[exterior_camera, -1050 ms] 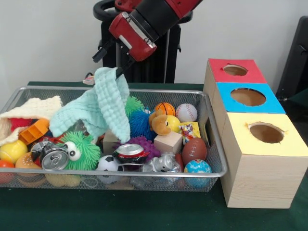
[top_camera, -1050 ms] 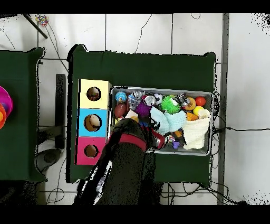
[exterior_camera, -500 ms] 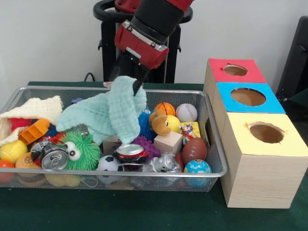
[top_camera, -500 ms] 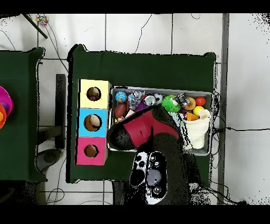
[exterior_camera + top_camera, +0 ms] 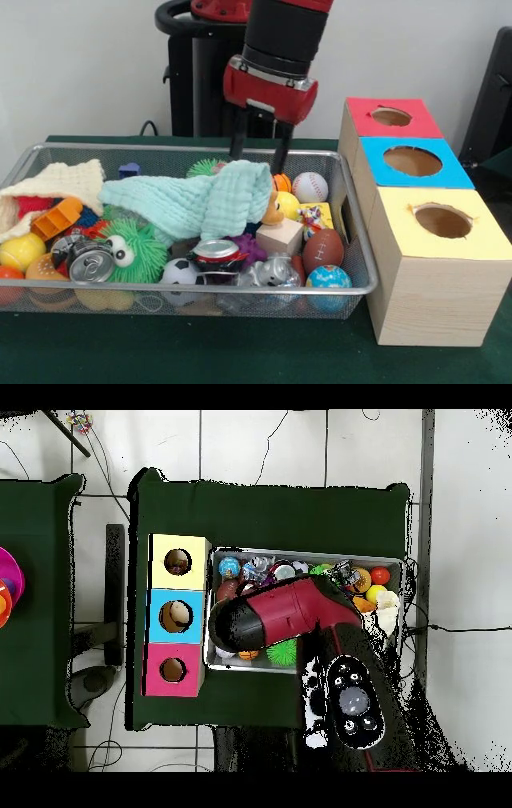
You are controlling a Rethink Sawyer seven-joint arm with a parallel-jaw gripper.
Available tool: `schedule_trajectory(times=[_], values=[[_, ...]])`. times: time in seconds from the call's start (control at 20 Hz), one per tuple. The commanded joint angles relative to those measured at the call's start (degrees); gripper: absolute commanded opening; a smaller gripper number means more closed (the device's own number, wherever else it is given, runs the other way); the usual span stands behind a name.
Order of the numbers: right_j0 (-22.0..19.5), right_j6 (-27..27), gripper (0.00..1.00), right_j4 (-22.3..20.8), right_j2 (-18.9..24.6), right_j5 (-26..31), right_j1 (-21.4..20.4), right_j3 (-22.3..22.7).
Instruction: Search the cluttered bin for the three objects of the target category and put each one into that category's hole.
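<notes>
While the gripper (image 5: 261, 156) hangs over the middle of the wire bin (image 5: 362, 264), its two fingers (image 5: 238, 144) are seen spread apart, pointing down with their tips just above the mint-green cloth (image 5: 200, 200), and nothing is pinched between them. That cloth is draped loosely across the heap, so it is judged to have been set aside as cover rather than as a wanted thing, since toys beneath it are hidden. No target category is named in the task, so the three wanted objects cannot be told with certainty; if balls are meant, candidates lie at the bin's end nearest the boxes: a baseball (image 5: 310, 187), a small football (image 5: 322, 250) and a globe ball (image 5: 328, 280), all uncovered and apart from the gripper. Beside the bin stand the red box (image 5: 390, 117), the blue box (image 5: 413, 162) and the yellow box (image 5: 442, 222), each with a round hole on top, lined up so that a drop from above is possible. From overhead, most of the bin is hidden by the arm (image 5: 285, 616).
</notes>
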Motion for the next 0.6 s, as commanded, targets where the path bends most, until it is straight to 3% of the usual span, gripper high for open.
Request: schedule_trajectory(times=[0.05,0.25,0.4,0.6], values=[[-4.4,-16.7,1.0,6.8,15.5,0.4,0.1,9.5],[-6.0,-17.7,1.0,8.5,17.8,4.0,-1.4,10.9],[-4.8,-15.9,1.0,6.3,16.3,4.2,-0.5,9.3],[-7.7,-18.3,1.0,7.5,18.9,6.0,-1.6,10.0]])
